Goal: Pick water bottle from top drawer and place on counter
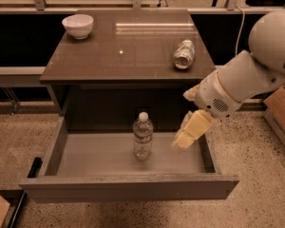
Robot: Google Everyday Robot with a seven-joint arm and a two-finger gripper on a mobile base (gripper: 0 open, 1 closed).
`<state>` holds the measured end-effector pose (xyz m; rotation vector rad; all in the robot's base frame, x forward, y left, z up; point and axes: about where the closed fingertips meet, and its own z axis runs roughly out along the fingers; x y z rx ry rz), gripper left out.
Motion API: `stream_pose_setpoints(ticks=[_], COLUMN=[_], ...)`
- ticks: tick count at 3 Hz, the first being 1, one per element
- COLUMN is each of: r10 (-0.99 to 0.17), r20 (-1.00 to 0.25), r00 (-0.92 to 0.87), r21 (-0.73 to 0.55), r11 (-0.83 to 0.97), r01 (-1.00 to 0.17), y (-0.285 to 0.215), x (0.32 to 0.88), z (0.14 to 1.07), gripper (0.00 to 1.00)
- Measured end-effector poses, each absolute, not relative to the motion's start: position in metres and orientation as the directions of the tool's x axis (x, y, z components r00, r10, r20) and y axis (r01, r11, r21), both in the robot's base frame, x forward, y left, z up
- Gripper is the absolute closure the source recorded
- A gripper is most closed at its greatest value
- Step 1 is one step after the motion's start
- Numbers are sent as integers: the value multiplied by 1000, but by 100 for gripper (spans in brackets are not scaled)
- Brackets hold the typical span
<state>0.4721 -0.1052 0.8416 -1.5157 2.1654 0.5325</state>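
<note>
bottle (143,136): we see it upright in the drawer (128,188)
gripper (190,131): right of bottle, apart; its opening we cannot tell

White bowl (78,25), upper left. Clear jar (184,54), lying on its side, upper right of centre. Cardboard box (281,112), right edge. Speckled floor (259,170), lower right.

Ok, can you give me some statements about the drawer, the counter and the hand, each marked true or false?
1. The water bottle stands upright in the top drawer. True.
2. The hand grips the water bottle. False: it hangs over the drawer's right end, apart from the bottle.
3. A white bowl sits on the counter. True.
4. The clear jar stands in the drawer. False: it lies on its side on the counter.
</note>
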Motion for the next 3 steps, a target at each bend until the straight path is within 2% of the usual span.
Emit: stream_pose_setpoints(ticks=[2, 3], r10=[-659, -588], r20=[-688, -736], r00=[-304, -335], r21=[108, 153], r11=[321, 337], r01=[-941, -929], y=[-65, -40], x=[494, 527], z=[796, 767], gripper=[0, 0])
